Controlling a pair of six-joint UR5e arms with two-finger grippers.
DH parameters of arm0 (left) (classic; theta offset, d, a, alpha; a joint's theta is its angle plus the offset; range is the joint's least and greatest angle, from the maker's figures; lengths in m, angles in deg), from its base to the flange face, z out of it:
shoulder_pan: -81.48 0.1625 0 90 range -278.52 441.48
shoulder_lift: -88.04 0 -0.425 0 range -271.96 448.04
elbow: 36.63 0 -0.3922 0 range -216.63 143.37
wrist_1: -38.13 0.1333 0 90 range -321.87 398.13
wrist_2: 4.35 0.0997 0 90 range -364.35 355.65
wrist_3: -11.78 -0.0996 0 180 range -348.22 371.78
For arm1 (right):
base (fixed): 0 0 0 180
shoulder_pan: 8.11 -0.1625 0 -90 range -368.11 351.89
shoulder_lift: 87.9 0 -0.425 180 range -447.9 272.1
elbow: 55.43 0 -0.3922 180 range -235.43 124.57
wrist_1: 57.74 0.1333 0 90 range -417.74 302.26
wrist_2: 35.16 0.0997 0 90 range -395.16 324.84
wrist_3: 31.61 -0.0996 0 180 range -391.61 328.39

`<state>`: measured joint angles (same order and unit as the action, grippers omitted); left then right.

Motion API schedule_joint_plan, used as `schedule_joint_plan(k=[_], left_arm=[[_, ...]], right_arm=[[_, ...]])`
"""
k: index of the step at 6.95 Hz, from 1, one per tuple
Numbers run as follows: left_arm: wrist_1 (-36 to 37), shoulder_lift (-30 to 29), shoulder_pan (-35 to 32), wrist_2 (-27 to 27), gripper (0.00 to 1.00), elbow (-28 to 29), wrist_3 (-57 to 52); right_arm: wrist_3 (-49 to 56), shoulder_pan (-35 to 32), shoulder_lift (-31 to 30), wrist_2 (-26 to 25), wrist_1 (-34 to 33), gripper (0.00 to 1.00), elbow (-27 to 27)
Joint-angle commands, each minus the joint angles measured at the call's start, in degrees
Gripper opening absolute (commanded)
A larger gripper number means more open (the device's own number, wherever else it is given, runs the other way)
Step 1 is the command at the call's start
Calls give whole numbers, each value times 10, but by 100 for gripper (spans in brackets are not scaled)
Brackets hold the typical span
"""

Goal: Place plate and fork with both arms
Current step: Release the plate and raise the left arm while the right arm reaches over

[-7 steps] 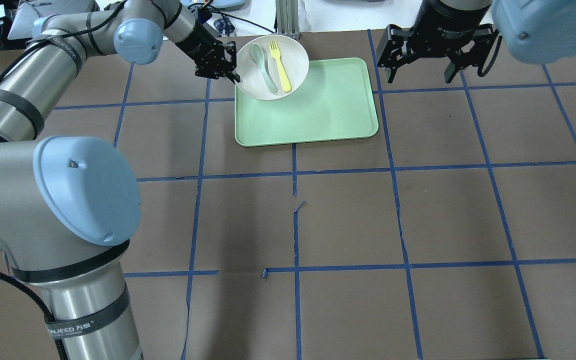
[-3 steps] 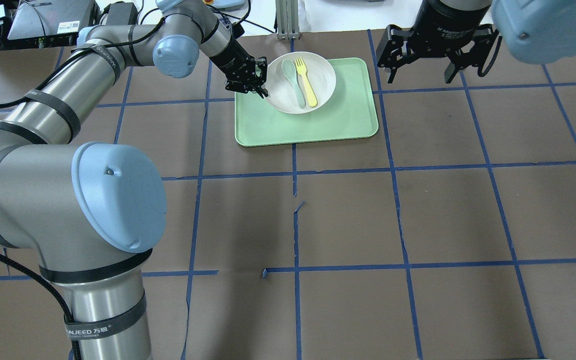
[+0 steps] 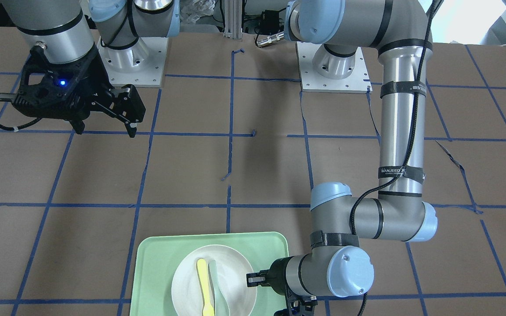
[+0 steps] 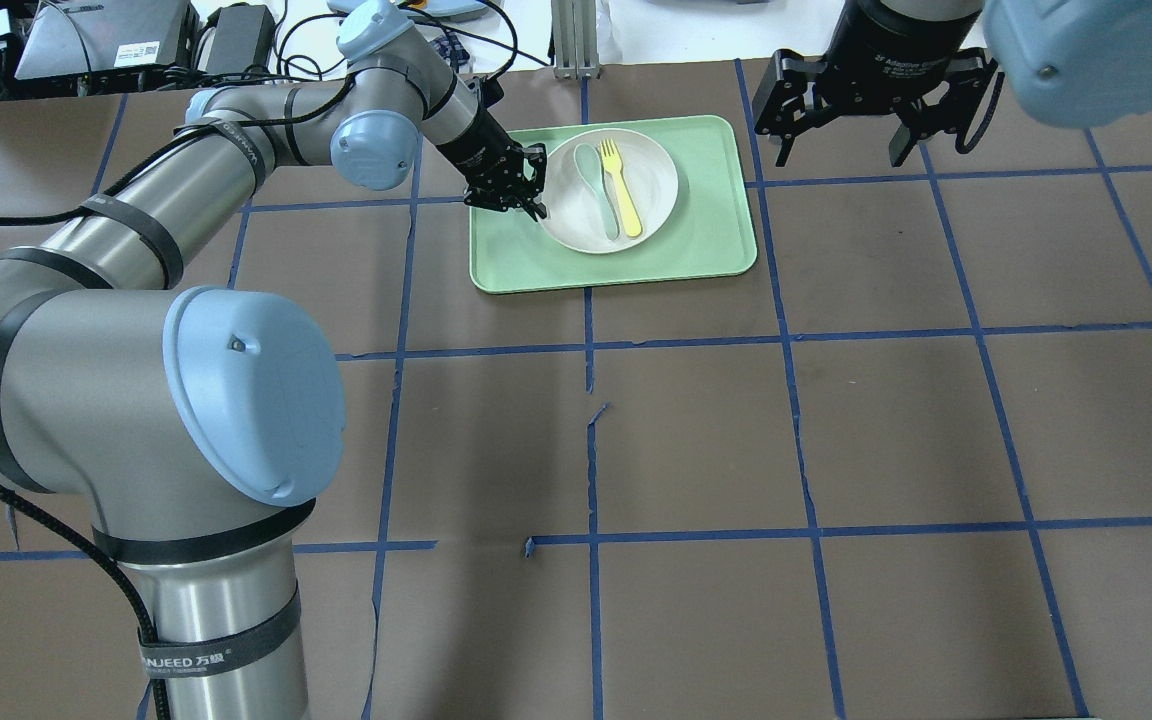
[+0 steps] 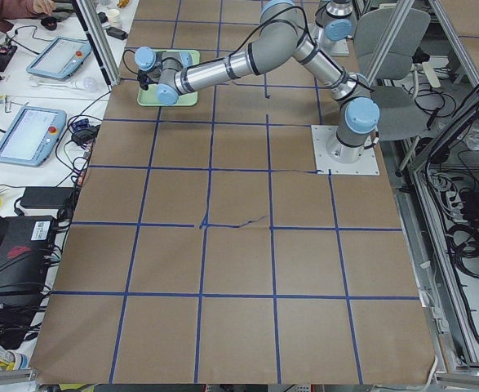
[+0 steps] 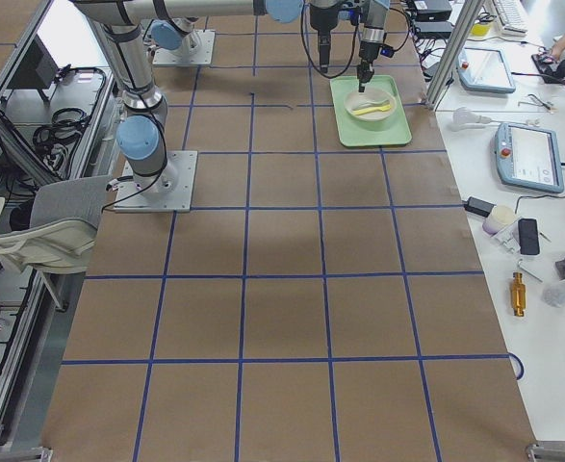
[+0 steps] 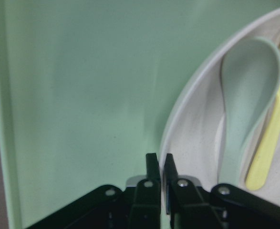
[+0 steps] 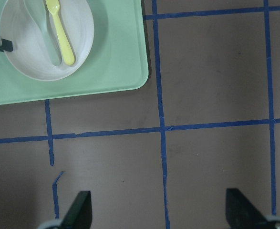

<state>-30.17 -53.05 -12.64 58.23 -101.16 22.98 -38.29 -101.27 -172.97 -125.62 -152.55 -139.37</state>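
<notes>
Left end effector (image 4: 533, 205) tight on one plate (image 4: 658, 170), one fork (image 4: 624, 190) inside.

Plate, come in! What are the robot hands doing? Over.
Left gripper shut on plate rim, over tray. Fork and spoon lying in plate. Right gripper open, empty, beside tray. Nothing in the way.

The table (image 4: 696, 430) is dull brown, ruled into big squares in blue. The tray (image 4: 706, 220) is mint green, and the plate (image 4: 658, 185) is white. Across the plate, the fork (image 4: 624, 192) toward 3 o'clock is pale yellow and the spoon (image 4: 596, 185) toward 9 o'clock is grey-green. The left arm (image 4: 136, 220) and right arm (image 3: 46, 13) are silver-grey with black bands and light-blue caps. The left gripper (image 4: 526, 200) and right gripper (image 4: 841, 155) are black.
</notes>
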Motion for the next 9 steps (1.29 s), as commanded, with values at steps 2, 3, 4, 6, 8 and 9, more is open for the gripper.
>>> schedule_joint_plan(k=[2,3,4,6,8,9], left_arm=[[-20,20,-4,11,100,-7,8],[-38,39,-5,26,100,-7,8],[-79,66,-7,57,100,-5,8],[-200,140,6,157,100,-2,-49],[-296,218,22,238,100,-11,-85],[-311,244,25,224,100,-11,-125]], right_arm=[[0,0,0,0,0,100,0],[0,0,0,0,0,100,0],[0,0,0,-1,0,100,0],[0,0,0,0,0,100,0],[1,0,1,1,-1,100,0],[1,0,1,1,-1,100,-1]])
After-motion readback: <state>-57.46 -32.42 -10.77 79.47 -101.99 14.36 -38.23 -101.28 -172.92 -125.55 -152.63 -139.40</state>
